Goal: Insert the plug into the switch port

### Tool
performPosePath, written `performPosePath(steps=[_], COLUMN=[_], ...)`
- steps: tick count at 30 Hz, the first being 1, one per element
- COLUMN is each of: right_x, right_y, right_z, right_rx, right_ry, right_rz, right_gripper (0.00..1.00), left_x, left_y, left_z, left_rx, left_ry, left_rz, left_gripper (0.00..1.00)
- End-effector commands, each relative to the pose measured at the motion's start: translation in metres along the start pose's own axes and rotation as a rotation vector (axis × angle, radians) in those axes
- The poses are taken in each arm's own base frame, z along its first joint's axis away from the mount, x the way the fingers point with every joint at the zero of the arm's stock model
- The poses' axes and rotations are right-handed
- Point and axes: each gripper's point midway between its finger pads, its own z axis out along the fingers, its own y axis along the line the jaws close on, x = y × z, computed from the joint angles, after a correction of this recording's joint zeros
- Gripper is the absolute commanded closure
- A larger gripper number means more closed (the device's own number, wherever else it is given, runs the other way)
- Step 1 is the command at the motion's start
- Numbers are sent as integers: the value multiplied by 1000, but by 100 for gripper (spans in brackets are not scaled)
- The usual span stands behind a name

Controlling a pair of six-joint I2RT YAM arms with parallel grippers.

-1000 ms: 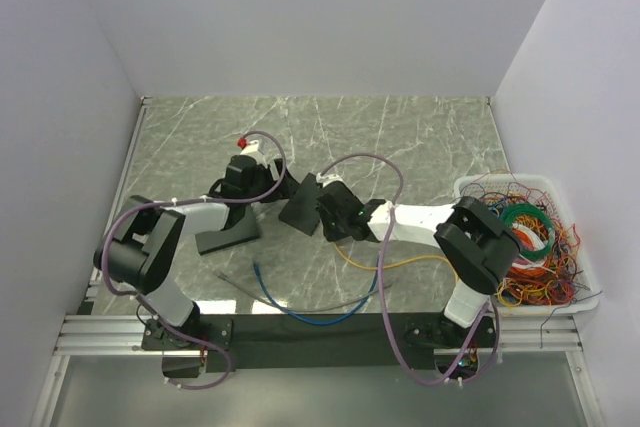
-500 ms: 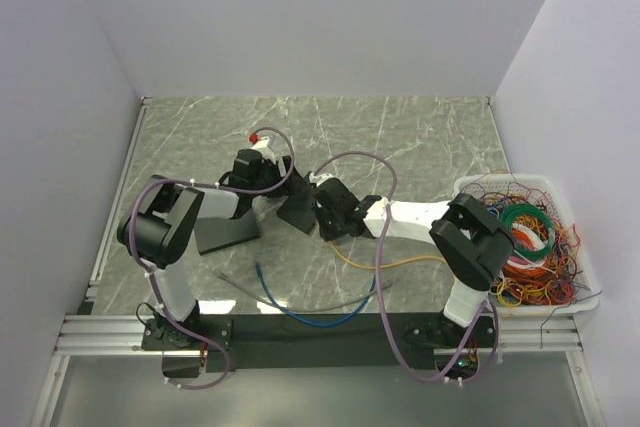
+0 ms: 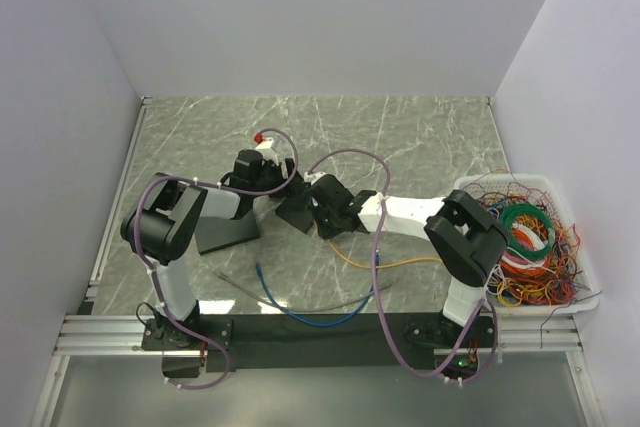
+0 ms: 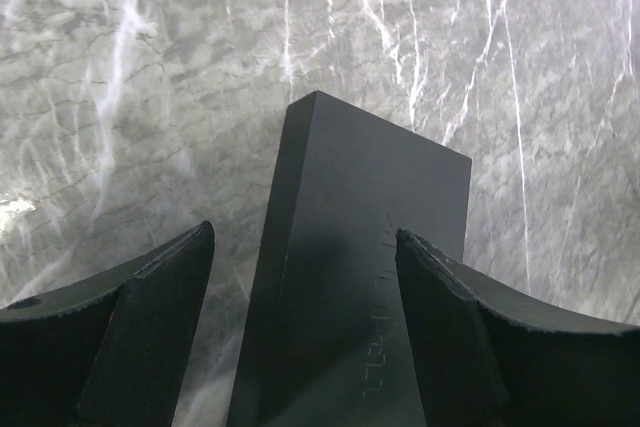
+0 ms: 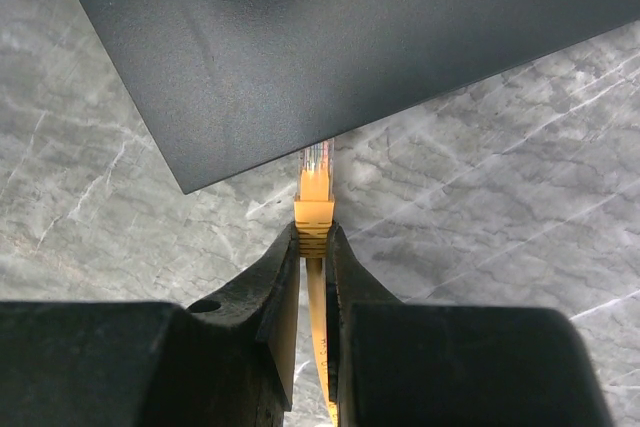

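The black switch (image 3: 296, 210) lies mid-table and shows in the lower middle of the left wrist view (image 4: 360, 277). My left gripper (image 3: 268, 190) is open, its jaws either side of the switch's near end (image 4: 302, 237) without clearly touching it. My right gripper (image 3: 320, 212) is shut on the orange plug (image 5: 315, 192), holding it by its boot (image 5: 313, 232). The plug's clear tip meets the switch's lower edge (image 5: 330, 37). I cannot tell whether it sits in a port. The orange cable (image 3: 400, 264) trails back to the right.
A white bin (image 3: 472, 185) full of coloured wires stands at the right edge. A blue cable (image 3: 300, 315) and a grey cable (image 3: 330, 302) lie near the front. A black block (image 3: 228, 234) sits under the left arm.
My left gripper has moved right up to the switch. My right gripper has kept the plug up against the switch's edge.
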Motion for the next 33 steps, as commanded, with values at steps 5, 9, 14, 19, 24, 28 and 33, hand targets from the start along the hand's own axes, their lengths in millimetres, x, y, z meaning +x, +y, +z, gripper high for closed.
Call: performPosePath(steps=[5, 9, 14, 19, 24, 28, 33], right_x=[-20, -25, -28, -30, -34, -39, -45], right_y=[2, 4, 10, 17, 22, 18, 16], right_z=[2, 2, 1, 3, 0, -1, -1], right_rx=[13, 9, 8, -1, -4, 17, 39], right_ry=[-25, -32, -39, -39, -58, -76, -87], right_rz=[-33, -45, -68, -77, -91, -96, -105], right_gripper=[100, 100, 100, 100, 100, 100, 100], left_x=[17, 26, 34, 40, 47, 53, 56], left_y=[-6, -7, -9, -10, -7, -4, -6], left_z=[-1, -2, 2, 2, 2, 2, 2], left_rx=[72, 78, 73, 81, 77, 74, 84], left_ry=[47, 68, 87, 97, 109, 122, 129], left_rz=[52, 55, 59, 56, 57, 57, 55], left_gripper=[23, 24, 25, 26, 27, 34, 41])
